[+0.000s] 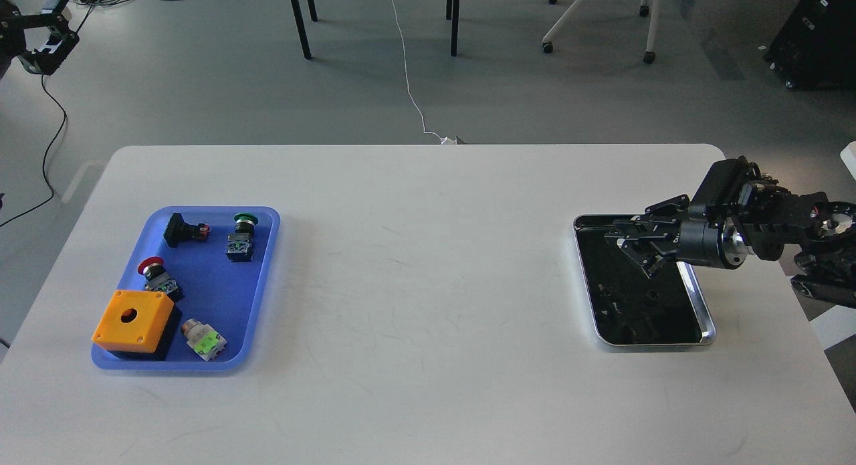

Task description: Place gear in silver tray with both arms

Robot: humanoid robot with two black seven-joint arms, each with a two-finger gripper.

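Silver tray (702,318) sits at the table's right side with nothing visible in it beyond dark reflections; the parts (pushbutton switches, orange box (132,320)) are all in the blue tray (264,264), far left. Right gripper (612,236) hovers over the silver tray's far end, dark against the dark bottom, so I can't tell its opening or whether it holds anything. Left gripper (43,47) is parked top-left, state unreadable; my call: it reaches for the blue tray parts.
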